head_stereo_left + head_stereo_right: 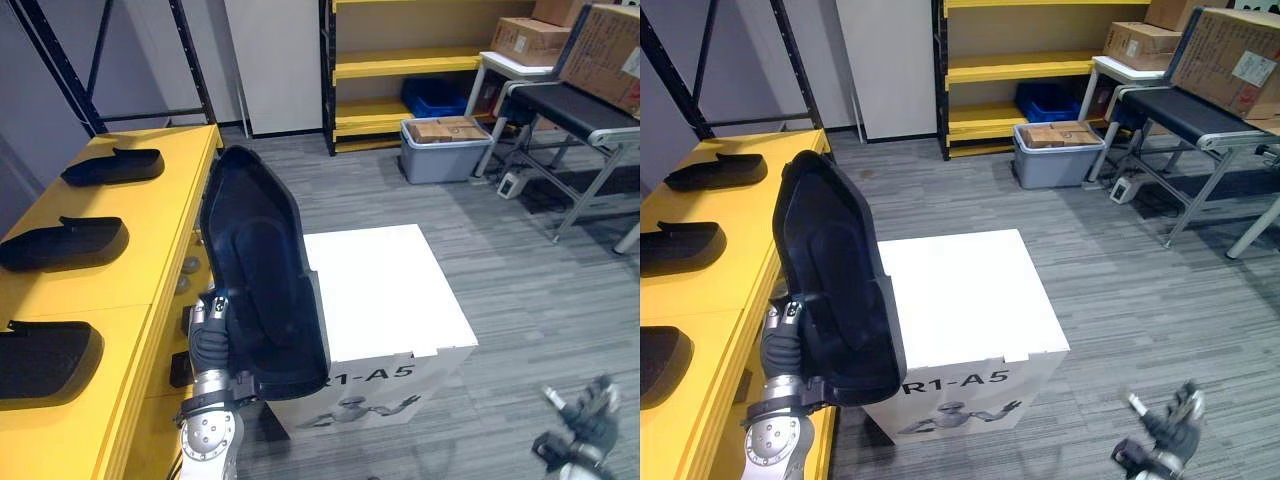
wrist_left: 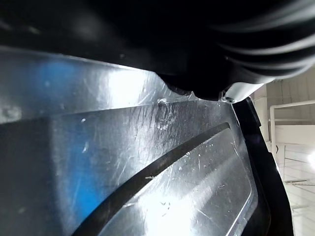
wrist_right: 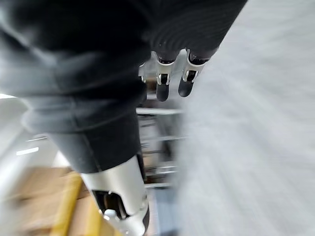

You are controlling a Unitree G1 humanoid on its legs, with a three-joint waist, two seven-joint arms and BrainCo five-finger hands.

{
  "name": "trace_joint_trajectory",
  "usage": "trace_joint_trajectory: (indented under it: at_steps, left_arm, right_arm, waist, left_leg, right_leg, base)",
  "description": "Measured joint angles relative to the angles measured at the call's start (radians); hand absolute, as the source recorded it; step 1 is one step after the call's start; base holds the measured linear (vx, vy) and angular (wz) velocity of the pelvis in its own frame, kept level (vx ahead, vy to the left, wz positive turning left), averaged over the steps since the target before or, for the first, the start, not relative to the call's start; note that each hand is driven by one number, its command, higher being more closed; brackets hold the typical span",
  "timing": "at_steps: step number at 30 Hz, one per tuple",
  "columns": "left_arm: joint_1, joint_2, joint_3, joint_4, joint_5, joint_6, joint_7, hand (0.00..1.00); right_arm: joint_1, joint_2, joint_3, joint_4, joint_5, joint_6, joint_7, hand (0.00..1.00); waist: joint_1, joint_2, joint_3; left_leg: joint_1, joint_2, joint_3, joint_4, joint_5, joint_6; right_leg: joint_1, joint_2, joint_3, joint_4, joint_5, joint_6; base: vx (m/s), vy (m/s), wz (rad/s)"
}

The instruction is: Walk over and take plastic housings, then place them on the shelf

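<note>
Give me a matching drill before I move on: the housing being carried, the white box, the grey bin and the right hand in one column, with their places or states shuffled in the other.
Things:
1. upright housing
2. white box
3. grey bin
4. right hand

Places or states:
A. low over the floor, fingers relaxed, empty
B. by the far yellow rack, cartons inside
C. at the left hand, beside the yellow shelf
D. on the floor, partly hidden by the housing

Pairs: 1-C; 2-D; 3-B; 4-A
</note>
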Motion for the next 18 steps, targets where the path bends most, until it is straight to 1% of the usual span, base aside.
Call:
trace_joint_trajectory:
  at_steps: [1,5,6,9,11,12,13,14,15,16,17,18]
  left_arm:
    - [0.010,-0.007,0.000,-0.007,-0.001,-0.004,-0.005,1.00]
    - [0.014,-0.026,-0.002,-0.009,-0.002,-0.006,-0.024,1.00]
    - [0.016,-0.028,-0.002,-0.009,-0.003,-0.006,-0.034,1.00]
    - [0.021,-0.031,-0.005,-0.009,-0.003,-0.006,-0.037,1.00]
    - [0.022,-0.043,-0.005,-0.009,-0.003,-0.006,-0.037,1.00]
    - [0.023,-0.044,-0.005,-0.009,-0.003,-0.006,-0.037,1.00]
    - [0.024,-0.048,-0.004,-0.009,-0.003,-0.006,-0.037,1.00]
    - [0.026,-0.051,-0.005,-0.009,-0.003,-0.006,-0.039,1.00]
    - [0.029,-0.051,-0.005,-0.009,-0.003,-0.006,-0.039,1.00]
    - [0.040,-0.051,-0.004,-0.009,-0.003,-0.005,-0.039,1.00]
    - [0.047,-0.051,-0.004,-0.009,-0.003,-0.004,-0.039,1.00]
    - [0.047,-0.051,-0.004,-0.009,-0.003,-0.004,-0.038,1.00]
  right_arm:
    - [0.012,0.014,0.017,0.050,0.000,0.006,0.016,0.00]
    - [0.017,0.026,0.110,0.200,-0.003,0.024,0.062,0.00]
    - [0.013,0.029,0.167,0.256,-0.024,0.037,0.094,0.00]
    - [0.009,0.035,0.236,0.302,-0.066,0.049,0.125,0.00]
    - [-0.015,0.035,0.303,0.346,-0.115,0.057,0.159,0.00]
    - [-0.019,0.034,0.307,0.353,-0.118,0.059,0.161,0.00]
    - [-0.033,0.034,0.321,0.375,-0.134,0.061,0.170,0.00]
    - [-0.047,0.030,0.339,0.397,-0.151,0.063,0.174,0.00]
    - [-0.055,0.026,0.346,0.409,-0.158,0.064,0.176,0.00]
    - [-0.072,0.017,0.368,0.427,-0.159,0.065,0.179,0.00]
    - [-0.084,0.008,0.388,0.433,-0.175,0.065,0.178,0.00]
    - [-0.092,0.004,0.400,0.438,-0.180,0.065,0.178,0.00]
  waist:
    - [0.003,-0.002,-0.002]
    - [0.016,-0.003,-0.004]
    - [0.027,-0.005,-0.004]
    - [0.041,-0.008,-0.008]
    - [0.053,-0.010,-0.008]
    - [0.055,-0.010,-0.008]
    - [0.062,-0.011,-0.009]
    - [0.075,-0.013,-0.009]
    - [0.078,-0.015,-0.008]
    - [0.086,-0.018,-0.006]
    - [0.102,-0.028,0.002]
    - [0.109,-0.035,0.008]
  left_leg:
    - [0.000,0.001,0.000,0.001,-0.004,0.001]
    - [0.000,0.000,0.000,0.001,-0.007,0.001]
    - [0.007,0.000,-0.002,0.000,-0.006,0.000]
    - [0.016,-0.001,-0.014,-0.002,-0.006,-0.001]
    - [0.015,-0.008,-0.046,-0.002,-0.004,0.001]
    - [0.016,-0.009,-0.050,-0.002,-0.003,0.001]
    - [0.017,-0.014,-0.067,0.000,-0.002,0.003]
    - [0.017,-0.019,-0.085,0.001,0.001,0.003]
    - [0.017,-0.023,-0.098,0.003,0.003,0.002]
    - [0.015,-0.032,-0.124,0.013,0.006,-0.001]
    - [0.014,-0.041,-0.147,0.023,0.009,-0.005]
    - [0.012,-0.046,-0.162,0.029,0.010,-0.006]
  right_leg:
    - [0.002,0.000,-0.003,0.000,-0.002,0.002]
    - [0.009,-0.008,-0.026,0.001,-0.006,0.005]
    - [0.017,-0.011,-0.035,0.006,-0.013,0.009]
    - [0.025,-0.016,-0.051,0.028,-0.031,0.010]
    - [0.021,-0.028,-0.082,0.067,-0.057,0.013]
    - [0.020,-0.030,-0.086,0.072,-0.061,0.013]
    - [0.020,-0.038,-0.103,0.095,-0.074,0.012]
    - [0.018,-0.047,-0.117,0.121,-0.093,0.015]
    - [0.017,-0.053,-0.129,0.135,-0.102,0.017]
    - [0.017,-0.067,-0.154,0.166,-0.125,0.019]
    - [0.018,-0.083,-0.181,0.202,-0.151,0.022]
    - [0.019,-0.090,-0.197,0.219,-0.163,0.024]
  base:
    - [-0.01,0.009,0.03]
    - [-0.01,0.015,0.13]
    - [0.00,0.018,0.18]
    - [0.02,0.015,0.19]
    - [0.03,0.015,0.40]
    - [0.03,0.012,0.46]
    - [0.04,0.021,0.42]
    - [0.05,0.023,0.49]
    - [0.06,0.024,0.57]
    - [0.05,0.015,0.70]
    - [0.05,0.011,0.75]
    - [0.03,0.002,0.90]
